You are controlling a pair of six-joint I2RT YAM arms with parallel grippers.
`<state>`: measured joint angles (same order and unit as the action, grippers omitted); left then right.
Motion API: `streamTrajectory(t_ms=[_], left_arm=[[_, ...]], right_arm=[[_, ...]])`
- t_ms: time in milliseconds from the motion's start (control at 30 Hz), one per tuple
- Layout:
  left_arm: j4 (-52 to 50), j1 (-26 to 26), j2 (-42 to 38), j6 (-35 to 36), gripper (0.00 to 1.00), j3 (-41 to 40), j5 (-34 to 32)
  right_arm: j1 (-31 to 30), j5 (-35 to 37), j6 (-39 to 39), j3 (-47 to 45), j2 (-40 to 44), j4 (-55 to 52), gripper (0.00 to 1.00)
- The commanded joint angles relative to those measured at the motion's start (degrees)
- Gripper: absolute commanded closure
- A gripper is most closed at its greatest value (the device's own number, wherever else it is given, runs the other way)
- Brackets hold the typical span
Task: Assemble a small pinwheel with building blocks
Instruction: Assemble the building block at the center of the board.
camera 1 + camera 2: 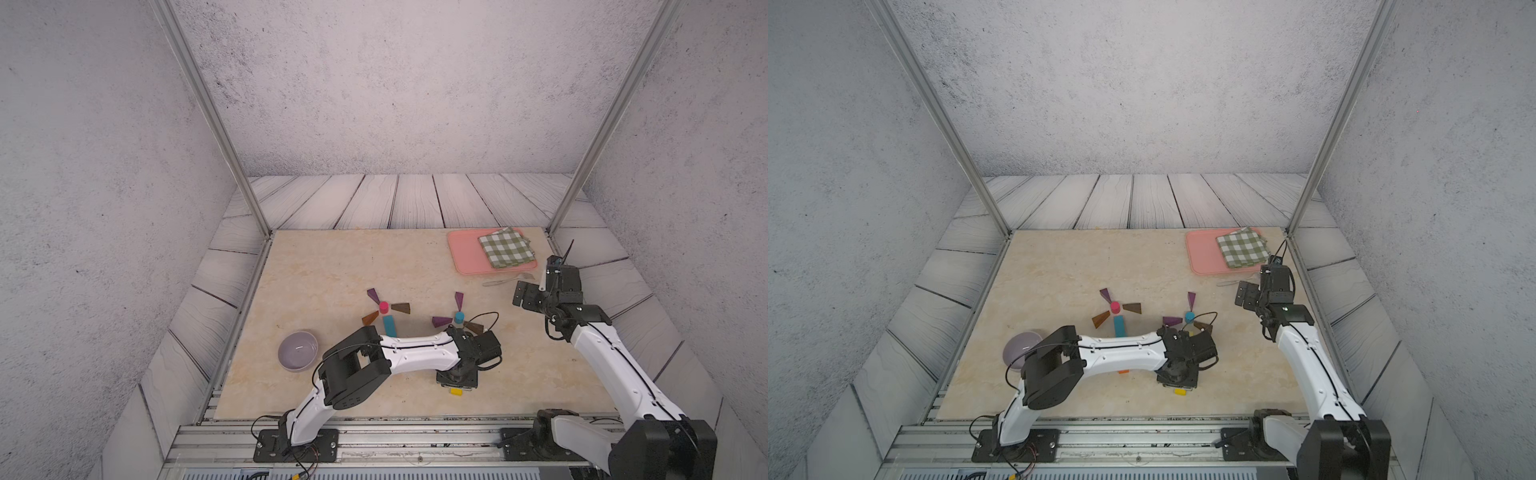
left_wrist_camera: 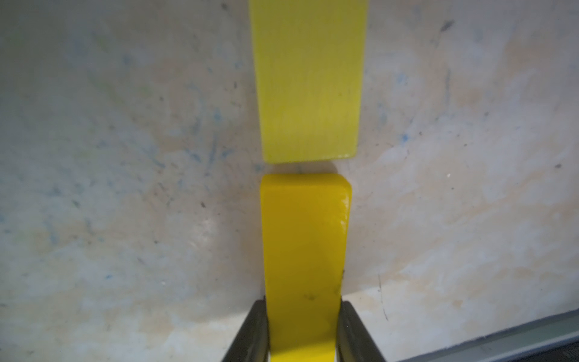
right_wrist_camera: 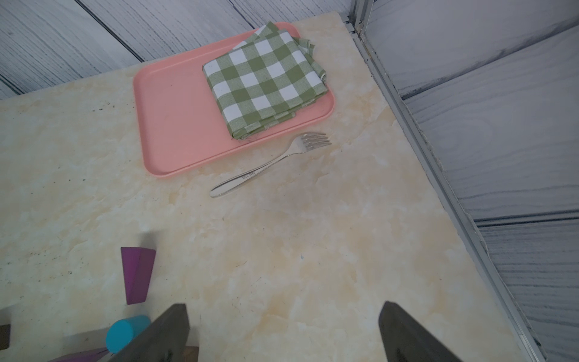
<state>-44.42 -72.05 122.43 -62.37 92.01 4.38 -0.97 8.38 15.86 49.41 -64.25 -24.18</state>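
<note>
left gripper, lower centre in a top view, pinches yellow bar end-on just short of second yellow bar, probably extending the stem; right gripper spread, well clear.

The yellow bar is glossy, the fork polished metal, the napkin woven cloth.

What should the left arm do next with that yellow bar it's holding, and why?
Probably nudge the held yellow bar forward to meet the other yellow bar: they line up nearly end to end with a narrow gap, and the left jaws are closed on it.
</note>
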Motion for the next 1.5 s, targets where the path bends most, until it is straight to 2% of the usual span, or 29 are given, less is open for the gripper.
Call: streamTrajectory(t_ms=[0,500,1167,1467], left_arm=[[-1.32,0.51,2.21,-0.40,0.86,0.43,0.08],[-2.49,0.60,4.18,0.45,0.87,2.48,1.01],[-1.45,0.95,2.77,-1.64,0.86,-0.32,-0.01],[-1.64,0.95,3.25,-1.27,0.77,0.32,0.66]], right_arm=[[0.23,-0.34,0.49,-0.64,1.75,0.03,0.01],[0.27,-0.66,0.49,-0.99,1.99,0.28,0.01],[0.27,-1.00,0.49,-1.34,2.40,0.45,0.01],[0.27,-0.74,0.40,-1.39,2.50,0.34,0.01]])
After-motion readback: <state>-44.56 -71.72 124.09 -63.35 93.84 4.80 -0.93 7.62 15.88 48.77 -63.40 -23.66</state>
